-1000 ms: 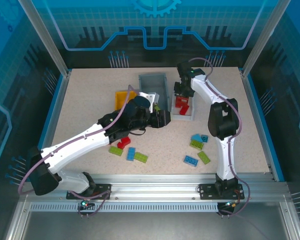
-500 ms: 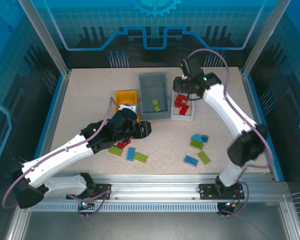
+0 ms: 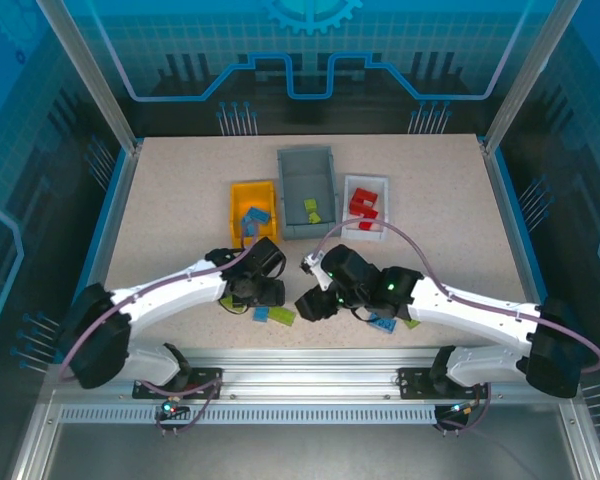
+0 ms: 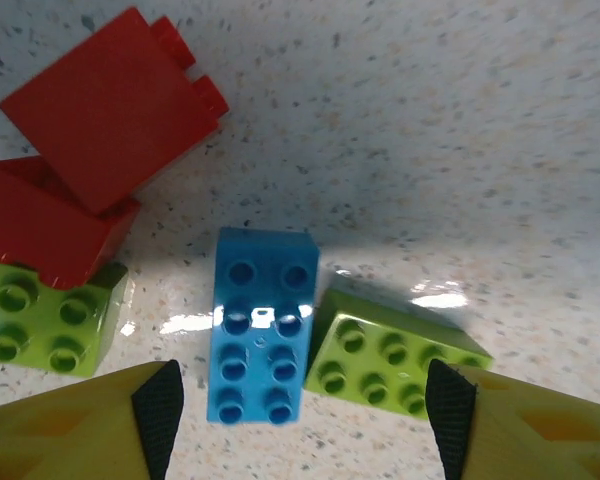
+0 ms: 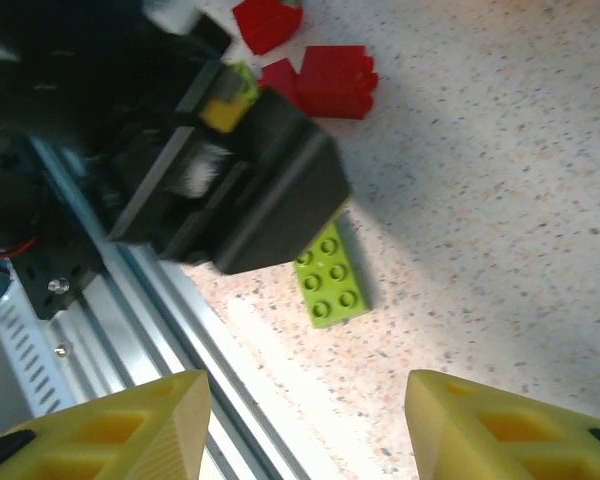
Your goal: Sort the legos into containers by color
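The blue brick (image 4: 260, 325) is judged light, rigid and smooth-sided, apt to skid on the speckled surface (image 4: 460, 120) if nudged. It is best taken across its two long flanks, below the studs. It lies flat, studs up, in the lower middle of the left wrist view. Its near end is framed by the spread yellow fingers of the left tool (image 4: 305, 420), which is released and holds nothing. A lime green brick (image 4: 395, 350) is set just beside its right flank and reaches under the right-hand finger, so both could be caught together. Red bricks (image 4: 110, 110) are piled at the upper left. In the overhead view the yellow-orange bin (image 3: 235, 205), where a blue piece is already seen, stands higher in the frame. The right tool (image 5: 305, 425) is likewise released and empty, close beside the left one.
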